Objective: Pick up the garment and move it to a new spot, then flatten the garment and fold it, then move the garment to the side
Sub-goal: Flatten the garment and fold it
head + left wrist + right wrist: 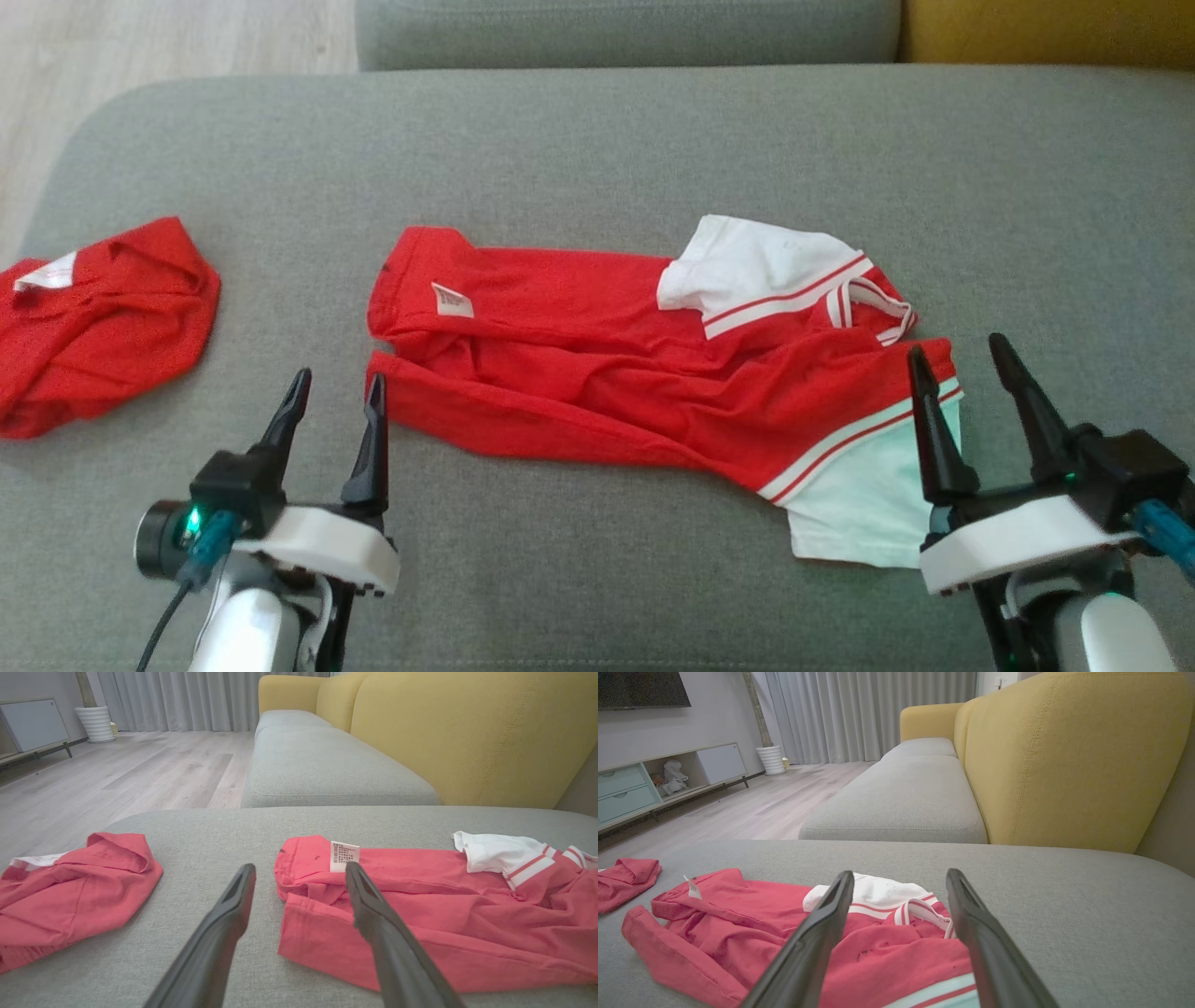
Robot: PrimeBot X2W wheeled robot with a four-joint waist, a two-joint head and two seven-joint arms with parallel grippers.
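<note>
A red garment with white striped sleeves lies crumpled lengthwise across the middle of the grey cushion; a white label shows near its left end. It appears too in the left wrist view and the right wrist view. My left gripper is open, just left of the garment's left hem, with nothing between its fingers. My right gripper is open over the garment's right end, by the white sleeve; its left finger is at the garment's edge and its right finger is over bare cushion.
A second red garment lies bunched at the cushion's left edge. Beyond the cushion sits another grey seat with a yellow backrest. Wooden floor lies to the left, with a low cabinet by the wall.
</note>
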